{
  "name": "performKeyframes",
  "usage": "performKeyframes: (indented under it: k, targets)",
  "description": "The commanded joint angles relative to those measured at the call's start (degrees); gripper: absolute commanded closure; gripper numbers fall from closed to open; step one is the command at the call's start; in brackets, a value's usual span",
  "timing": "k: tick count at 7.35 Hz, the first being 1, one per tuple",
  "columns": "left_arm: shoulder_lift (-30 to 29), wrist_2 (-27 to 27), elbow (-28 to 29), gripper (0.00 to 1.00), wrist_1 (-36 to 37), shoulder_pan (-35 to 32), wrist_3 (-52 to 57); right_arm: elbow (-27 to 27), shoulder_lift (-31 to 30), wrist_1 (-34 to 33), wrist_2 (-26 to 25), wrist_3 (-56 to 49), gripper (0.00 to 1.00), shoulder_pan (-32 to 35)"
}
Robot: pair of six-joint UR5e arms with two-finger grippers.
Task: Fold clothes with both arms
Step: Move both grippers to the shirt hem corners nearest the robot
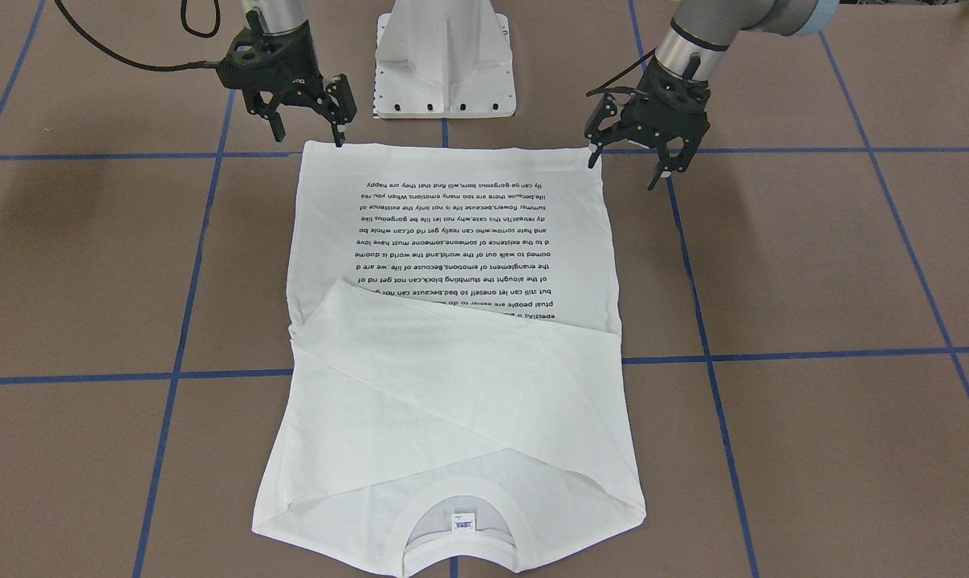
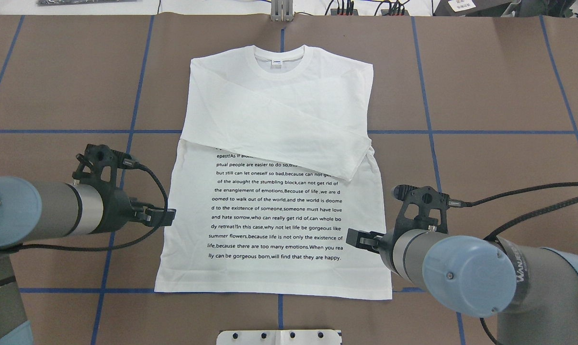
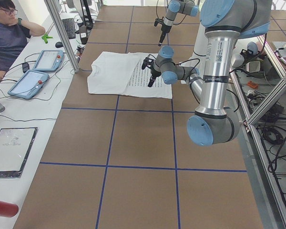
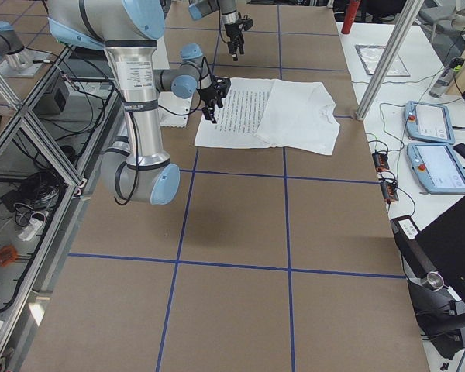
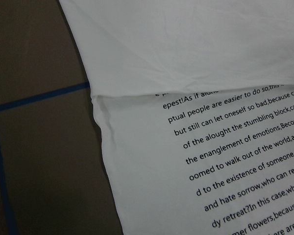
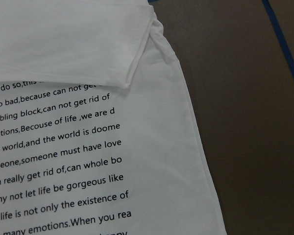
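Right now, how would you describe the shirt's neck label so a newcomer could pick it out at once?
On the brown, blue-taped table lies a white T-shirt, its ribbed collar at the end away from the robot. The neck label sits just inside that collar, at its middle: a small white tag with tiny dark marks, far from the big block of black text.

T-shirt (image 2: 269,120): white knit cloth, matt, soft, faintly creased along the folds; collar (image 2: 284,69) ribbed, of the same cloth; printed text (image 2: 277,211) flat black, no shine; table (image 2: 499,81) faced with a dull brown sheet, smooth, paper-like; grid tape (image 2: 461,132) blue, slightly glossy; left arm (image 2: 63,213) and right arm (image 2: 406,249) brushed silver metal with a soft sheen; joint caps (image 2: 456,273) smooth light-blue plastic; left gripper (image 1: 624,170) and right gripper (image 1: 309,132) matt black plastic.
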Motion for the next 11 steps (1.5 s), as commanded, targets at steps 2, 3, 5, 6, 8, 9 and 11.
performKeyframes:
  k: [2,3,5,6,8,9,11]
  targets:
    - [2.16,8.33,2.9,0.0,0.04,11.35,-10.65,0.34,-0.71,-0.06,-0.89,1.11,0.0,-1.53]
    - [2.51,10.25,3.26,0.08,0.48,13.98,-13.46,0.26,-0.71,-0.06,-0.89,1.02,0.0,-1.45]
    - [2.6,11.24,3.96,0.42,0.92,16.19,-15.51,0.17,-0.71,-0.06,-0.89,1.02,0.0,-1.45]
    - [2.69,11.24,4.4,0.44,0.92,16.46,-15.51,0.17,-0.71,-0.06,-0.89,1.02,0.0,-1.45]
    - [2.69,11.24,4.84,0.45,1.01,16.64,-15.6,0.08,-0.71,-0.06,-0.89,1.02,0.0,-1.45]
    - [2.69,11.24,4.93,0.48,1.01,16.64,-15.51,0.08,-0.8,-0.06,-0.89,1.02,0.0,-1.45]
    - [2.69,11.24,4.85,0.78,1.01,16.64,-15.51,0.08,-0.8,-0.06,-0.89,1.02,0.0,-1.45]
